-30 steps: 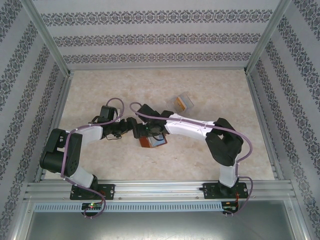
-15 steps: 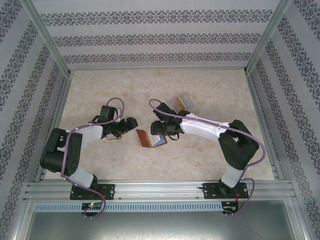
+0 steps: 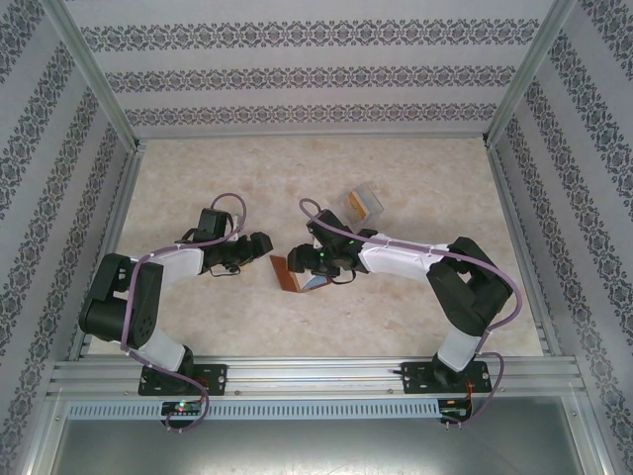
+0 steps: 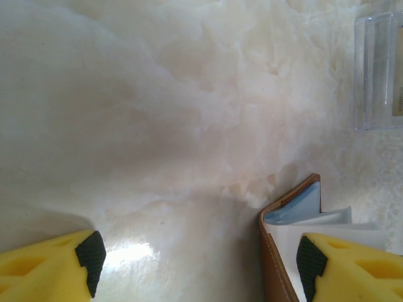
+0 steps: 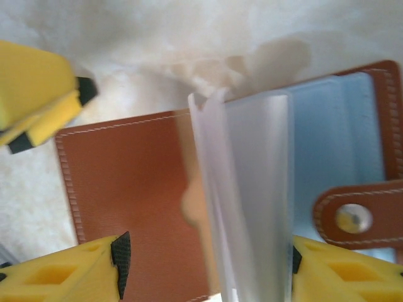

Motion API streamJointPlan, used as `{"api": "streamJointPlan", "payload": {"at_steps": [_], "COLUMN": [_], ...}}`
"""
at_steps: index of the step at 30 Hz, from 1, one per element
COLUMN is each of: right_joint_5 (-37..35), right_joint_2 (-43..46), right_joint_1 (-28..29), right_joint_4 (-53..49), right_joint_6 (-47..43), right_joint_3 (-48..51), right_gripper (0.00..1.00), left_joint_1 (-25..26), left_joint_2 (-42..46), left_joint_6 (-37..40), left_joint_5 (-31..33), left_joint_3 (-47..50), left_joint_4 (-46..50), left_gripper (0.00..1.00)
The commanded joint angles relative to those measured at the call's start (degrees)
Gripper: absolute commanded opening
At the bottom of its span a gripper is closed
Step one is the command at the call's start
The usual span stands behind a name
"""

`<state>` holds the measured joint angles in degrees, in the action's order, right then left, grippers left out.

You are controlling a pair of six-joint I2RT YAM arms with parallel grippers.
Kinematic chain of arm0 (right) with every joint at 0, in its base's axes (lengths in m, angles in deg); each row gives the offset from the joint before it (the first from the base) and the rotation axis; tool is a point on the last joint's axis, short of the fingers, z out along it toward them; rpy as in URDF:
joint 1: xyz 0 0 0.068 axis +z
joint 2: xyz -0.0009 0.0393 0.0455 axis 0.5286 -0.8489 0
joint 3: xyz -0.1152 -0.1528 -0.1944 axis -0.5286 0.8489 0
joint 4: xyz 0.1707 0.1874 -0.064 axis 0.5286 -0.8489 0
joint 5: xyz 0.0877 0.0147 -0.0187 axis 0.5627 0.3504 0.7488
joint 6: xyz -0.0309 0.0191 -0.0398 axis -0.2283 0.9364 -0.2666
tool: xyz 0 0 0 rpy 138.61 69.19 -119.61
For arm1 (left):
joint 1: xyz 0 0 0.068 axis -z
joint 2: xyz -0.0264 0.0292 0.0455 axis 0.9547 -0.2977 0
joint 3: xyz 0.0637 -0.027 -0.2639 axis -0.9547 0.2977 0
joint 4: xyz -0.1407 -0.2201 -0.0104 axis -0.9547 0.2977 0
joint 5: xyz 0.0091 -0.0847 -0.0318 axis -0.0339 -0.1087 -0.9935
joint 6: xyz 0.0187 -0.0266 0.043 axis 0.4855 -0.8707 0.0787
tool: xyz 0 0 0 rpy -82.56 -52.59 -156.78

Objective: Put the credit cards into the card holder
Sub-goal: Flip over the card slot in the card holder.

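The card holder [image 3: 284, 273], a reddish-brown leather wallet, lies open on the table between my two grippers. Its blue-grey inside [image 5: 327, 126], snap stud [image 5: 352, 219] and clear sleeves [image 5: 252, 189] face up in the right wrist view. My right gripper [image 3: 315, 260] hangs open just above it, and its fingers [image 5: 94, 267] straddle the standing sleeves. My left gripper [image 3: 259, 242] is open beside the holder's left edge [image 4: 272, 251], with bare table between its fingers [image 4: 69, 267]. An orange credit card [image 3: 356, 206] sits in a clear plastic box behind.
The clear plastic box [image 3: 363, 202] stands behind the right gripper, and its corner [image 4: 378, 69] reaches into the left wrist view. Patterned walls and metal rails enclose the pale marbled table [image 3: 198, 178]. Both arms crowd the table's middle.
The right arm drew back to the right off the card holder, then came down over its open sleeves again. The holder now lies open. The left arm has stayed still.
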<state>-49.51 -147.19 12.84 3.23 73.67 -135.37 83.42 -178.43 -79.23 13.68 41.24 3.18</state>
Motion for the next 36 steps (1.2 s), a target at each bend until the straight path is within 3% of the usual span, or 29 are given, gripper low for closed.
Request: {"api": "streamJointPlan", "payload": {"at_steps": [1,6,12,17,20,30,36], "right_joint_5": [3.96,7.70,6.04,5.79,6.46,6.01,6.16], "right_joint_2": [0.51,-0.40,-3.81,-7.37,-9.09,-9.75,-9.83], "right_joint_1": [0.24,2.14,5.02,6.18,6.31,6.40,6.29], "right_joint_4": [4.90,7.47,5.89,6.11,8.45,14.37,19.90], "right_joint_6": [0.89,0.34,-1.98,-2.48,-2.06,-1.51,-0.30], "right_joint_3": [0.27,-1.89,-5.83,-7.15,-6.46,-3.42,-0.87], "right_gripper": [0.65,0.65,0.63,0.61,0.59,0.59,0.58], "left_joint_1": [-0.03,-0.20,-1.40,-2.09,-1.93,2.34,4.72], "left_joint_2": [-0.42,3.67,8.66,10.69,10.09,6.62,1.92], "left_joint_6": [-1.49,-6.92,-8.69,-10.12,-10.27,-8.39,-6.69], "left_joint_5": [-0.41,0.27,3.68,0.08,-1.57,-5.77,-3.56], "left_joint_3": [0.25,2.76,-0.79,0.41,0.75,2.24,1.29], "left_joint_4": [1.56,-0.77,13.02,14.30,15.56,12.92,12.75], "left_gripper": [0.82,0.82,0.85,0.83,0.75,0.65,0.62]}}
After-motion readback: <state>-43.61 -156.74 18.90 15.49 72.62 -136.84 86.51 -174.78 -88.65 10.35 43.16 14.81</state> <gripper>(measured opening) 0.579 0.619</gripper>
